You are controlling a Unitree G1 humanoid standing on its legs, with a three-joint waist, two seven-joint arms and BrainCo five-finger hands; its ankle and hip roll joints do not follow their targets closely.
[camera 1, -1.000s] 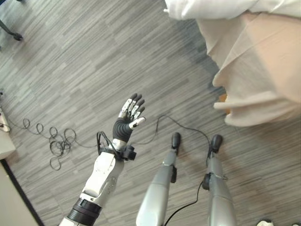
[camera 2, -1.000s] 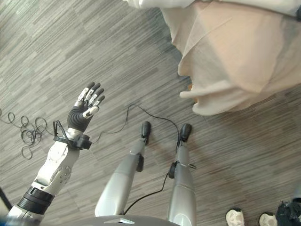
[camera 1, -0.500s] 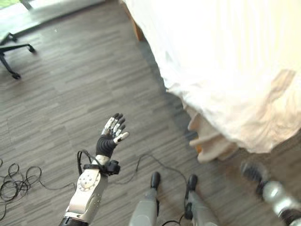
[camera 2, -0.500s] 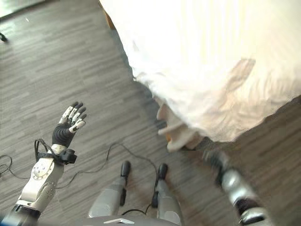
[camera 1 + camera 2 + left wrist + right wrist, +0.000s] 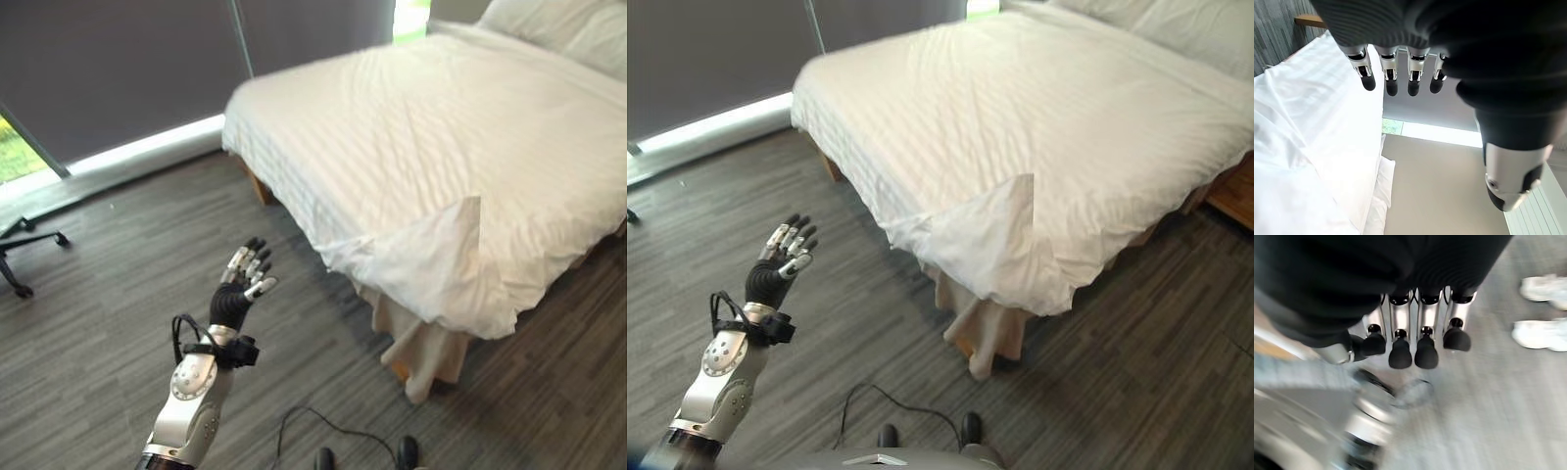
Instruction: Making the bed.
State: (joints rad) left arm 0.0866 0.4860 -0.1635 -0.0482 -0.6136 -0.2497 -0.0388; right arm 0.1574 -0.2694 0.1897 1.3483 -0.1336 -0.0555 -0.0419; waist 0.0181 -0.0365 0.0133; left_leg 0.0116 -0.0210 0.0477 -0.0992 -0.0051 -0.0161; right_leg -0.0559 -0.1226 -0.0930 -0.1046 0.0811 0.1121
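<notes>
1. We are standing near the corner of the bed (image 5: pixel 421 147). Its white cover (image 5: pixel 1038 127) lies mostly flat, but one corner flap (image 5: pixel 431 259) is folded back on top, close to us.

2. Our left hand (image 5: pixel 242 287) is up in the air over the floor (image 5: pixel 118 294), well apart from the bed. Its fingers (image 5: pixel 1388 73) are straight and spread, and it holds nothing.

3. Our right hand (image 5: pixel 1410 340) hangs over the floor too, near a person's white shoes (image 5: pixel 1542 308). Its fingers look loosely bent, and nothing is in it.

4. We think the job now is to fix that folded corner. First we should get nearer, so a hand can reach it.

5. Then we should pinch the tip of the flap, not the middle, and pull it down and out over the edge of the bed.

6. Pull slowly, so the rest of the cover stays smooth.

7. The beige cloth (image 5: pixel 985 328) hanging under the corner should end up covered.
</notes>
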